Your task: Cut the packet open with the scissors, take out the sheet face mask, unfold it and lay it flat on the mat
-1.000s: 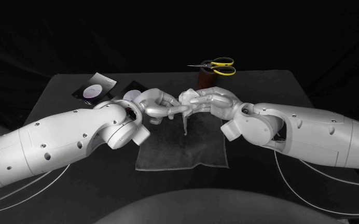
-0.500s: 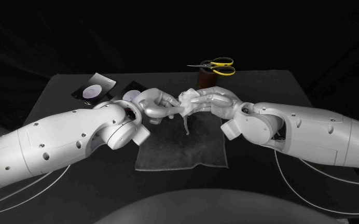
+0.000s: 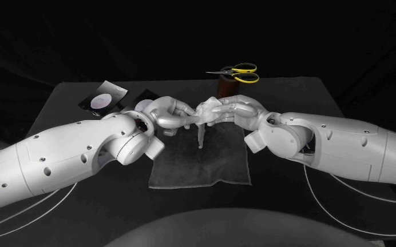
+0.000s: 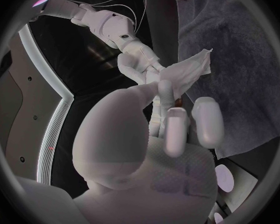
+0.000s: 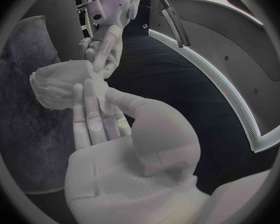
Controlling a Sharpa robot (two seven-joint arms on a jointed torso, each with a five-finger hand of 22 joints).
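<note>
**Black table, two hands on one mask**

Black table [image 3: 66, 104] under the head camera: the dark mat [image 3: 202, 170] lay at its middle. Above the mat's far edge the left hand [image 3: 169, 114] and right hand [image 3: 237, 111] met. Both pinched the bunched sheet face mask [image 3: 206, 110], and a pale strip dangled toward the cloth. The packet [image 3: 103, 99] sat at the far left, and the scissors [image 3: 239, 73] rested on a brown stand [image 3: 222, 88] behind.

Over to the left wrist: the left hand [image 4: 159, 149] had its fingers closed on the mask's [image 4: 190, 72] end, with the right hand [image 4: 140, 69] opposite.

Right wrist: the right hand [image 5: 115, 134] curled its fingers around the crumpled mask [image 5: 59, 84], and the left hand [image 5: 105, 47] gripped its other side.
</note>
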